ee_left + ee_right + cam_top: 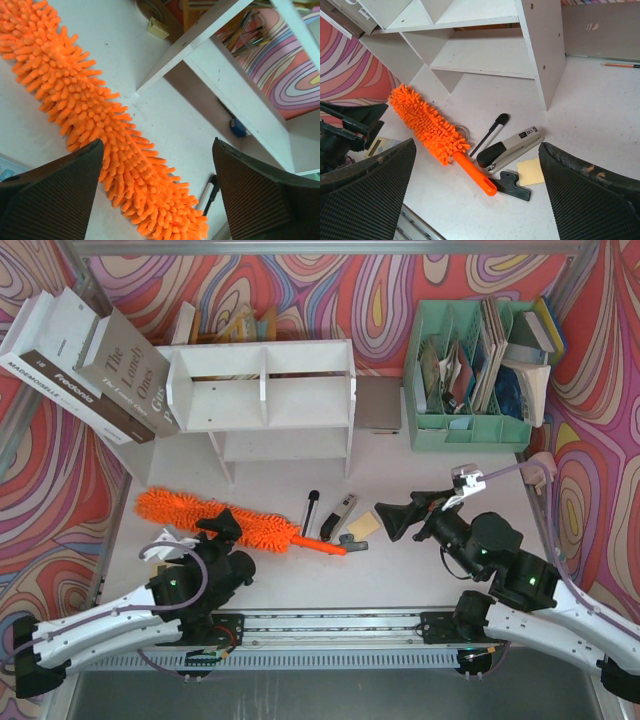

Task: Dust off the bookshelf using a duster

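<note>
Hovering my left gripper [157, 147] — jaws spread, holding nothing — over the duster [180, 508], which lies flat on the table [400, 465] just in front of the bookshelf [265, 390], right gripper [388, 520] equally spread and idle, I judge the duster has been put back down: next, move away and leave it lying.

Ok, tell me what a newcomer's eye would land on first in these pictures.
The bright orange duster stands out, lying on the white table in front of the bookshelf, with the left end effector open over it. Next come the swirling pink-and-orange backdrop all round and the mint-green organizer at the back right.
</note>
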You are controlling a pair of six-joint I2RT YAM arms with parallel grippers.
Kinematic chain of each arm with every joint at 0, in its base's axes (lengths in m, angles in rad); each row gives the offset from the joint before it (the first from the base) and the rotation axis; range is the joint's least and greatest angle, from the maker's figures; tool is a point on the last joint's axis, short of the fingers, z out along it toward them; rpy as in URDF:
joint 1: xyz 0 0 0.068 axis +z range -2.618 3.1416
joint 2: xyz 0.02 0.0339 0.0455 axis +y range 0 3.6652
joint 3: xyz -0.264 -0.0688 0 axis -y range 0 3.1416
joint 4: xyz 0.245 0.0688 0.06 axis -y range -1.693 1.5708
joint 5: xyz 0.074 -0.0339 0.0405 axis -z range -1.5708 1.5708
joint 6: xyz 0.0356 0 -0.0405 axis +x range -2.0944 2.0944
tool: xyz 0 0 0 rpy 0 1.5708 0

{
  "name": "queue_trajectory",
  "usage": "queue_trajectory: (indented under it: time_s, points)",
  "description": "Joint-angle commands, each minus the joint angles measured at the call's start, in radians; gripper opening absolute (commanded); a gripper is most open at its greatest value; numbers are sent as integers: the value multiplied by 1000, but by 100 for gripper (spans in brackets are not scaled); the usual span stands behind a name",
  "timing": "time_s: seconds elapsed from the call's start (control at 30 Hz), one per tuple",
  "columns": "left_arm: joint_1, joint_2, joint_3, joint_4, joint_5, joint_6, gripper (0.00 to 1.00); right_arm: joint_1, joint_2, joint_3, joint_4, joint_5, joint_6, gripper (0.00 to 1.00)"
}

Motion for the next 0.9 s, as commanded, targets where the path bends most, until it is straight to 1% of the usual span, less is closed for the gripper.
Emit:
queue_trajectory:
  time_s: [0.0,0.03,0.07,0.17,0.27,0.33,0.4,0.43,0.47,0.5,0.57,0.63,0.77,0.87]
  points:
    - [4,-77,66,-36,0,219,87,0,-14,-2,-3,30,9,95]
    - [4,-94,83,-42,-3,272,97,-2,-13,-3,-4,41,10,95]
    - [4,-106,96,-37,-7,333,98,-2,-11,-1,-7,63,15,96]
    - [5,-124,132,7,-28,527,98,-1,22,-2,-13,176,39,98]
    - [4,-108,137,156,-44,820,98,-1,120,21,-38,281,43,99]
    - [5,-77,128,255,-79,982,98,-1,217,61,-97,354,68,99]
    - [7,-29,118,361,-123,1124,98,-1,293,76,-102,404,69,99]
    - [19,-11,113,388,-133,1185,98,-2,313,75,-87,418,62,99]
    - [46,2,109,423,-125,1217,98,-2,326,70,-63,428,54,99]
    - [91,11,104,432,-86,1228,98,-4,334,61,-41,432,41,99]
    - [204,26,78,478,61,1264,98,-17,354,52,2,432,29,99]
    - [313,44,51,526,208,1293,98,-33,383,63,-6,431,41,99]
    - [500,115,26,635,333,1364,98,-72,412,73,-30,437,48,99]
    - [616,178,-2,742,390,1389,98,-124,415,55,-6,428,13,99]
